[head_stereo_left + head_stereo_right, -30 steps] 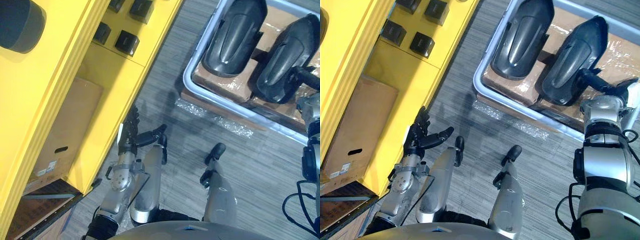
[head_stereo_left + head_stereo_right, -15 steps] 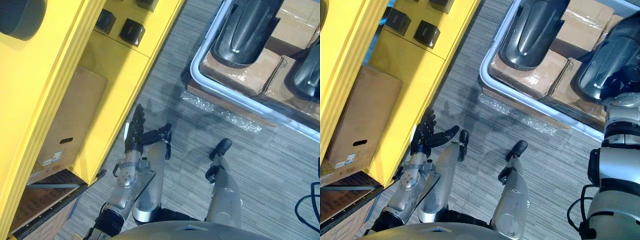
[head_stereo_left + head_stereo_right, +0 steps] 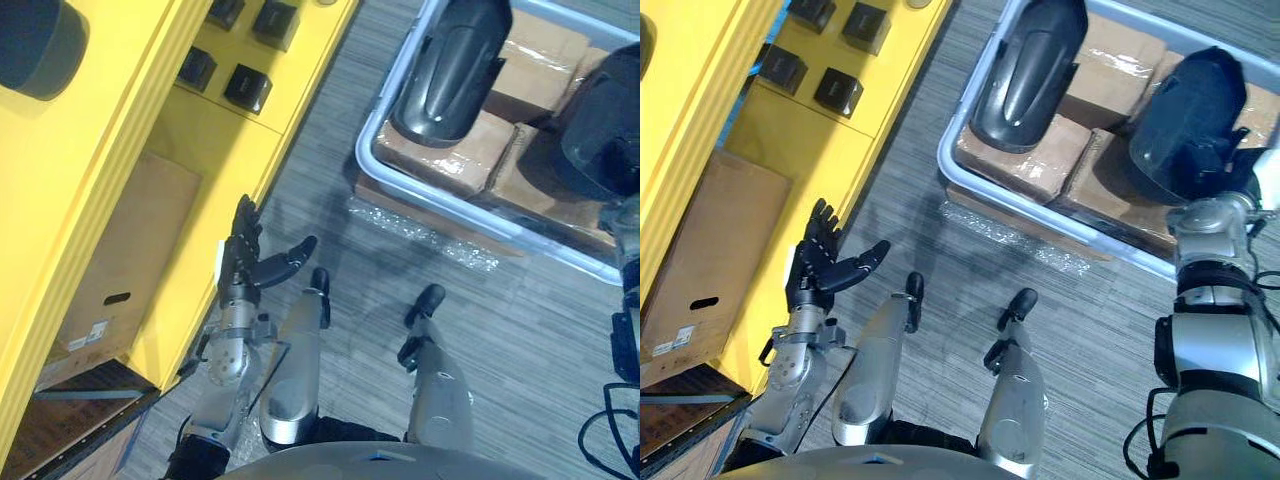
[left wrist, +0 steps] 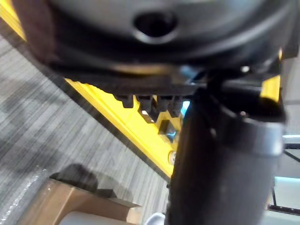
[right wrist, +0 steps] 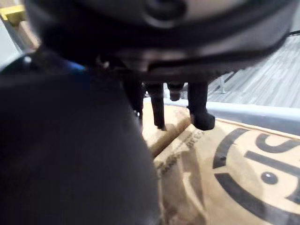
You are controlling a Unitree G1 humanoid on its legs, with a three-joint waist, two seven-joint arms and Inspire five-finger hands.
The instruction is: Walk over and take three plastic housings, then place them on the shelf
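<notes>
Pale plastic tray (image 3: 362,160) packed with cardboard boxes (image 3: 1025,165). One dark housing (image 3: 1025,75) lying on top of them, second housing (image 3: 1185,125) further right with right hand (image 5: 196,105) gripping it. Left hand (image 3: 818,270) spread wide, empty, beside yellow shelf (image 3: 830,140) carrying small black blocks (image 3: 838,92).

Surface finishes, tray and surroundings

Plastic housings (image 3: 1025,70) in the tray (image 3: 450,207): dark, smooth, soft sheen. Tray: pale grey plastic with a smooth rim. Cardboard boxes (image 3: 1025,165) under the housings in the tray: brown, matt, patches of glossy clear tape. Clear film (image 3: 420,232) just beside the tray: crinkled, shiny. Floor (image 3: 520,340) around the tray: grey, finely ribbed, matt. Shelf (image 3: 215,150) across the floor from the tray: yellow, smooth painted finish. Left hand (image 3: 243,265): dark, matt.
</notes>
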